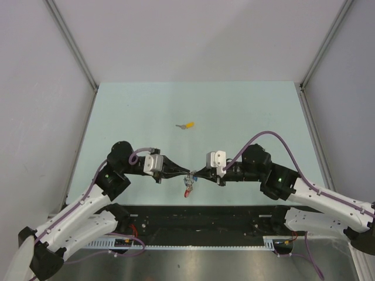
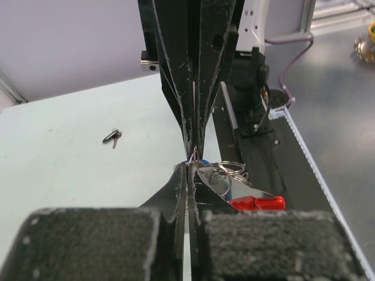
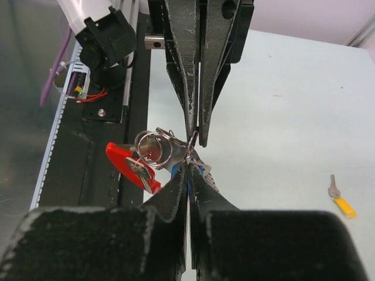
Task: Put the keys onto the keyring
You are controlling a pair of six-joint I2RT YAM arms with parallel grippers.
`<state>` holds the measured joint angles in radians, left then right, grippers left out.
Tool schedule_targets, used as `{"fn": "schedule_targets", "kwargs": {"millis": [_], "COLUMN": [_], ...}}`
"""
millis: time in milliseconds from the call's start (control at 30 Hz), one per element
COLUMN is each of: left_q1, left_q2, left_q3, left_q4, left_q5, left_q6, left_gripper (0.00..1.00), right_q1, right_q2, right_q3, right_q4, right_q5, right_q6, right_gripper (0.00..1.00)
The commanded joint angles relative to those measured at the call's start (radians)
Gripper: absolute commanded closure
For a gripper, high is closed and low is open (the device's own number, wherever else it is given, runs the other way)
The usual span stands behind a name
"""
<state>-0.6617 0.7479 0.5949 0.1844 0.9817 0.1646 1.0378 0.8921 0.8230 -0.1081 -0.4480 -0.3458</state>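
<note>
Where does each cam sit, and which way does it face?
Top external: above and behind the bases, looking down at the table; both arms show.
Left wrist: on the left arm, looking along the left gripper at the right gripper opposite.
Right wrist: mirrored, looking along its own fingers at the left arm; yellow-capped key off to one side.
Shared: both wrist views catch the keyring by the meeting tips.

Pale green table (image 1: pixel 234 117), grey enclosure walls (image 1: pixel 193 35), silver corner posts (image 1: pixel 71 44) behind.
</note>
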Motion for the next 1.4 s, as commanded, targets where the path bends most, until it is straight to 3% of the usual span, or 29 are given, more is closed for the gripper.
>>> {"fn": "schedule_targets", "kwargs": {"millis": [0, 367, 733, 1067, 1367], "left_q1": [-0.004, -0.004, -0.004, -0.003, 0.013], "left_q2": [0.011, 0.079, 0.042, 0.025, -0.050], "left_q3": [0.091, 0.207, 0.145, 0.134, 0.042], "left_q4": [-0.161, -0.427, -0.277, -0.272, 0.001], "left_q5": [0.052, 0.084, 0.143, 0.161, 0.086], "left_q6": [0.192, 0.378, 0.297, 0.289, 0.107], "left_gripper": [1.00, 1.00, 1.00, 1.00, 1.00], "right_q1": [0.063, 0.154, 0.163, 0.133, 0.088], "right_q2": [0.019, 0.047, 0.051, 0.033, 0.051], "right_q3": [0.047, 0.074, 0.074, 0.076, 0.085], "right_q4": [-0.007, -0.013, -0.015, -0.027, -0.061], "right_q5": [0.086, 0.190, 0.219, 0.157, 0.109], "right_q6": [-0.038, -0.062, -0.056, -0.032, -0.021], "right_gripper": [1.00, 1.00, 1.00, 1.00, 1.00]}}
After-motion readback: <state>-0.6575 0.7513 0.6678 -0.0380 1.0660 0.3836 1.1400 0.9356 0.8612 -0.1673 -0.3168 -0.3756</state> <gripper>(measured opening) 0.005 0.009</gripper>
